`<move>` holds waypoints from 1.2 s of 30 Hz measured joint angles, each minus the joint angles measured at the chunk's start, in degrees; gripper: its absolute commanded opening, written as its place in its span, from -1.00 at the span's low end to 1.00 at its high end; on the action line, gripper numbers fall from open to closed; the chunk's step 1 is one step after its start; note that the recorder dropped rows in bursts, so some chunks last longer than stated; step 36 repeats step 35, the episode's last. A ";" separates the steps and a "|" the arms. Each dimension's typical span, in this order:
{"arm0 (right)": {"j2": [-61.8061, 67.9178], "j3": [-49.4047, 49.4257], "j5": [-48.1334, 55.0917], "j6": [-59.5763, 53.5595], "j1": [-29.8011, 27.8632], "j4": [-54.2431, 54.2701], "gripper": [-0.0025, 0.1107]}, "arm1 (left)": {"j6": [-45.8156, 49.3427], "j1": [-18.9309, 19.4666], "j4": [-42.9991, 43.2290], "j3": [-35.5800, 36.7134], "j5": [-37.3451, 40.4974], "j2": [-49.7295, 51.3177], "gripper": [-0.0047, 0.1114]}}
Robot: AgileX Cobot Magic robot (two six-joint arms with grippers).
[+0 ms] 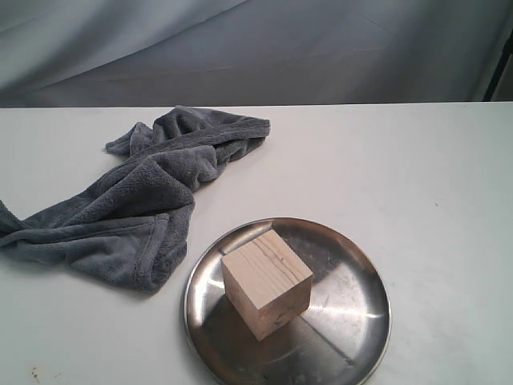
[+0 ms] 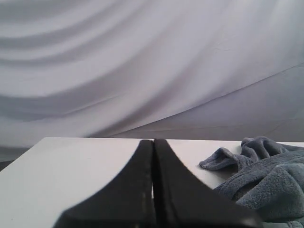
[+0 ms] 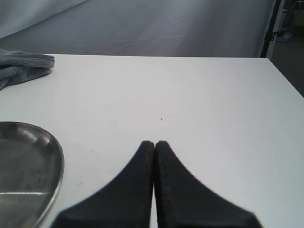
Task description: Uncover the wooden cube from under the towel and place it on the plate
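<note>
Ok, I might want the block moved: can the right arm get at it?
Probably yes: the block sits uncovered on the plate, the towel lies aside, but the right gripper is shut.

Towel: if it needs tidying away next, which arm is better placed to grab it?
Left, probably. The towel lies on the left arm's side of the table, close beside the shut left pincer. The right pincer sees only a far corner of it, past the plate.

Table (image 1: 433, 160) right open; towel (image 1: 136, 216) blocks left.
</note>
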 measured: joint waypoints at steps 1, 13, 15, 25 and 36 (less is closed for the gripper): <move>0.00 0.00 0.00 0.00 0.00 0.00 -0.96 | 0.00 0.00 0.00 1.69 -1.56 0.00 -0.92; 0.00 0.00 0.00 0.00 0.00 0.00 -0.96 | 0.00 0.00 0.83 11.15 -3.15 0.00 -0.92; 0.00 0.00 0.00 0.00 0.00 0.00 -0.96 | 0.00 0.00 1.08 11.15 -2.77 0.00 -0.92; 0.00 0.00 0.00 0.00 0.00 0.00 -0.96 | -0.47 0.00 0.54 11.15 -2.14 0.00 -0.92; 0.00 0.00 0.00 0.00 0.00 0.00 -0.96 | -2.53 0.00 -5.15 11.15 -2.14 0.00 -0.92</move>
